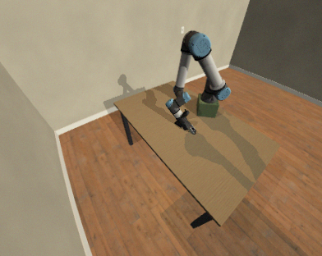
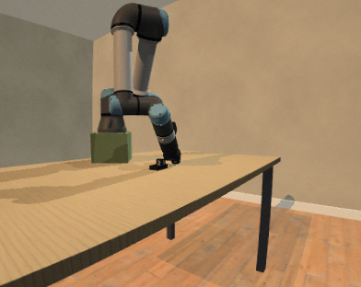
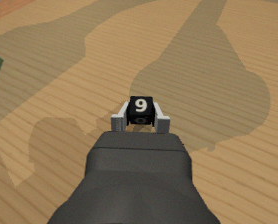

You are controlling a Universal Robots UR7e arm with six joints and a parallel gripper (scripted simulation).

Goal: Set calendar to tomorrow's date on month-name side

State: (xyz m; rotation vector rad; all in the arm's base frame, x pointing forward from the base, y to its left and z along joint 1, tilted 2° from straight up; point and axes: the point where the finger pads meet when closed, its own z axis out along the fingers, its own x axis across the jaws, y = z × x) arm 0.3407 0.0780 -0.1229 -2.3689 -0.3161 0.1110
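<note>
My gripper (image 1: pixel 193 131) (image 2: pixel 174 162) (image 3: pixel 141 109) is tilted low over the table and shut on a black cube (image 3: pixel 134 111). The cube fills the space between the fingers. A white 9 is on the face towards the wrist camera, and part of a round white digit shows on the narrow face below it. The small black tray (image 2: pixel 154 167) lies on the table beside the gripper in the exterior view. Another black cube (image 2: pixel 160 162) stands on it, its digit too small to read. Whether the held cube touches the table cannot be told. The tray is hidden in the wrist view.
The arm stands on a green block (image 1: pixel 208 107) (image 2: pixel 110 148) on the wooden table (image 1: pixel 220 189) (image 2: pixel 127 212). Arm shadows lie across the table top. The table's long edge (image 2: pixel 205 203) runs in front of the tray in the exterior view.
</note>
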